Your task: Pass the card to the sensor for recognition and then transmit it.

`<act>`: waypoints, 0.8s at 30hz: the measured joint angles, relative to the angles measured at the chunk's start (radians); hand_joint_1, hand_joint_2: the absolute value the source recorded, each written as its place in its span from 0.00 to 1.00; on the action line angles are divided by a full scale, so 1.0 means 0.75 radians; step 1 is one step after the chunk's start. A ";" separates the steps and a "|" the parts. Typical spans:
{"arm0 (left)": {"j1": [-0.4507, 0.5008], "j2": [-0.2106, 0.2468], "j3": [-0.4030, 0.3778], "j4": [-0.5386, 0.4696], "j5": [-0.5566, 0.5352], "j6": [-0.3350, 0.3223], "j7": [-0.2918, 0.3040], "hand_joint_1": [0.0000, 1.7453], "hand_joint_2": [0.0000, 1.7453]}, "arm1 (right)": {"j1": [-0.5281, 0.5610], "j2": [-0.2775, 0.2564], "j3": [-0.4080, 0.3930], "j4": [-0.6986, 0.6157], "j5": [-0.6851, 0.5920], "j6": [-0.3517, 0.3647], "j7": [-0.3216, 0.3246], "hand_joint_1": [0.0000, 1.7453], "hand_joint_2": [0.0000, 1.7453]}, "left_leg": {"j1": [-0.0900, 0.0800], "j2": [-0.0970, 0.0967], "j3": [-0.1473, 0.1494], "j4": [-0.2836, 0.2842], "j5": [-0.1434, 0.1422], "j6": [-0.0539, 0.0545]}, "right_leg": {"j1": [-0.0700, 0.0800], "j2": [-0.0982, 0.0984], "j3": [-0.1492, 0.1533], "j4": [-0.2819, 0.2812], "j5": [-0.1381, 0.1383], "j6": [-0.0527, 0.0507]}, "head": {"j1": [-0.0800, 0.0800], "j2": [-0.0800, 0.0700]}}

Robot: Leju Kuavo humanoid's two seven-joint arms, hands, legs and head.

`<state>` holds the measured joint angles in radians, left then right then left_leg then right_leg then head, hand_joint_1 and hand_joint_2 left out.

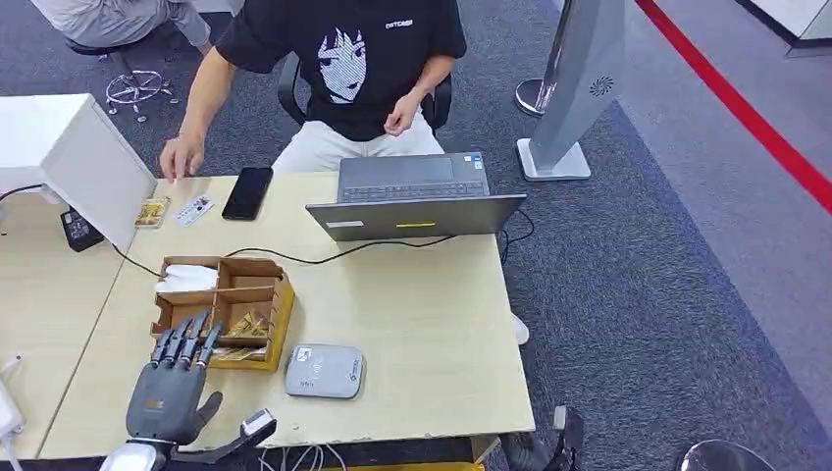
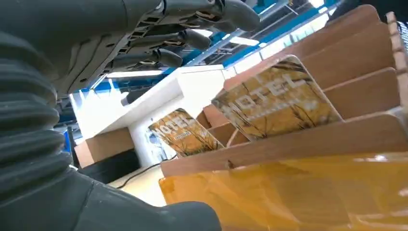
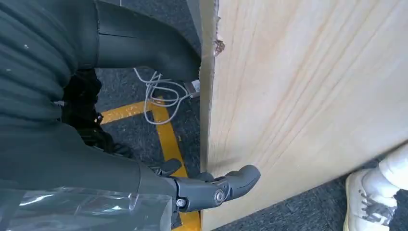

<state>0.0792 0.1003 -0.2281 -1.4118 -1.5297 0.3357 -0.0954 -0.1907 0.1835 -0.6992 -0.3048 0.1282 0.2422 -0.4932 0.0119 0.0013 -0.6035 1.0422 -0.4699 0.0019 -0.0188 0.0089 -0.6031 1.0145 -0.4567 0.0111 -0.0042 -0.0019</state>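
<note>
Left hand (image 1: 172,388) hovers with fingers spread and nothing held at the tabletop's (image 1: 422,334) near left, fingertips over the wooden box (image 1: 224,307) holding hotel cards (image 2: 276,98). Right hand (image 3: 211,190) hangs below the tabletop edge, its grasp unclear. Grey sensor (image 1: 325,371) lies just right of the box.

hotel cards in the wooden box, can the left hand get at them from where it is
Probably yes. The left hand hovers open just in front of the wooden box, fingers pointing at it, and the hotel cards stand upright and exposed above the dividers with nothing between.
</note>
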 joint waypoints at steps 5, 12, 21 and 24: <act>-0.011 -0.025 0.030 0.009 -0.004 0.039 -0.006 0.00 1.00 | 0.000 0.002 0.002 0.000 0.000 0.000 0.001 0.00 1.00 | 0.000 0.000 0.000 0.000 0.000 0.000 | 0.000 0.000 0.000 0.000 0.000 0.000 | 0.000 0.000; -0.023 -0.050 0.060 0.031 -0.005 0.051 -0.021 0.00 1.00 | 0.000 0.003 0.003 0.000 0.001 0.001 0.001 0.00 1.00 | 0.000 0.000 0.000 0.000 0.000 0.000 | 0.000 0.000 0.000 0.000 0.000 0.000 | 0.000 0.000; -0.039 -0.070 0.071 0.075 -0.006 0.054 -0.029 0.00 1.00 | 0.000 0.007 0.008 0.000 0.001 0.004 0.001 0.00 1.00 | 0.000 0.000 0.000 0.000 0.000 0.000 | 0.000 0.000 0.000 0.000 0.000 0.000 | 0.000 0.000; -0.041 -0.073 0.071 0.088 -0.006 0.054 -0.032 0.00 1.00 | 0.000 0.007 0.011 0.000 0.001 0.006 0.001 0.00 1.00 | 0.000 0.000 0.000 0.000 0.000 0.000 | 0.000 0.000 0.000 0.000 0.000 0.000 | 0.000 0.000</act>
<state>0.0486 0.0454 -0.1751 -1.3458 -1.5339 0.3761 -0.1190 -0.1906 0.1888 -0.6912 -0.3048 0.1289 0.2464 -0.4929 0.0120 0.0016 -0.6034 1.0423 -0.4699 0.0019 -0.0188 0.0091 -0.6032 1.0145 -0.4566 0.0111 -0.0042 -0.0019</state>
